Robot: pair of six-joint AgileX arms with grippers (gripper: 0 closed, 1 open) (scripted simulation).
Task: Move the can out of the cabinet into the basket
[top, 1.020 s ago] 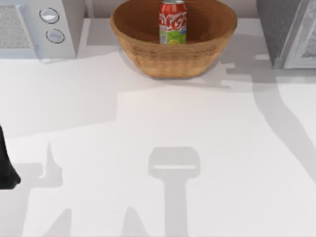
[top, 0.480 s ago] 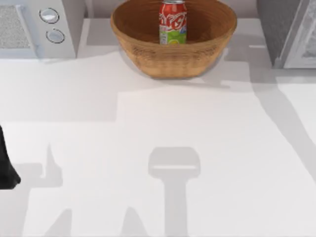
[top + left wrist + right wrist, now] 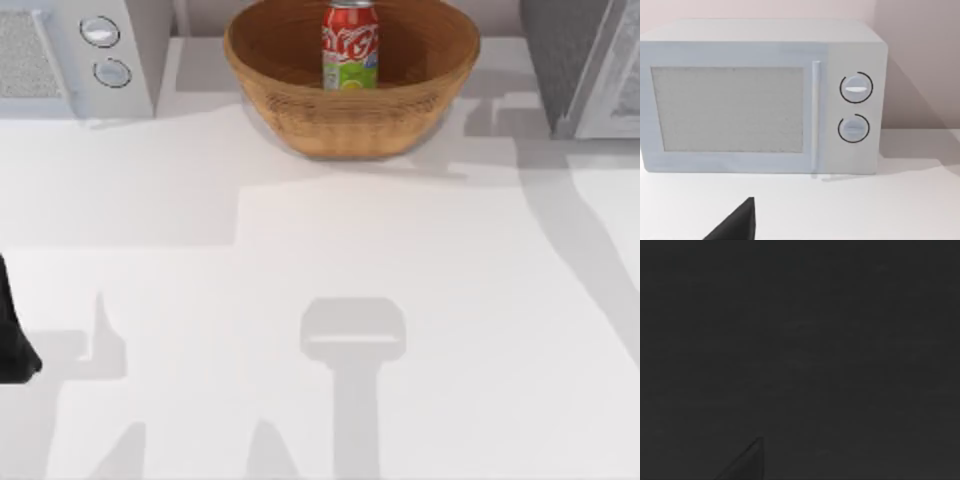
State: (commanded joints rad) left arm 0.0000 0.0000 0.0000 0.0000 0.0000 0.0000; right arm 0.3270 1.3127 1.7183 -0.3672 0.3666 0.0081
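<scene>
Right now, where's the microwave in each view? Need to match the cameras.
Top view: the microwave sits in the picture's upper left corner, left of the basket.
Left wrist view: the microwave faces the camera across the middle of the picture, door shut.
Right wrist view: dark.
Shared landmark: the two round knobs, stacked beside the door.

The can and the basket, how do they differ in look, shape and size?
The can is red with white script and a green band at its foot; the basket is plain tan woven wicker. The can is a narrow upright cylinder; the basket is a round open bowl. The can is far narrower than the basket and stands upright inside it. Both sit at the far middle of the table.
</scene>
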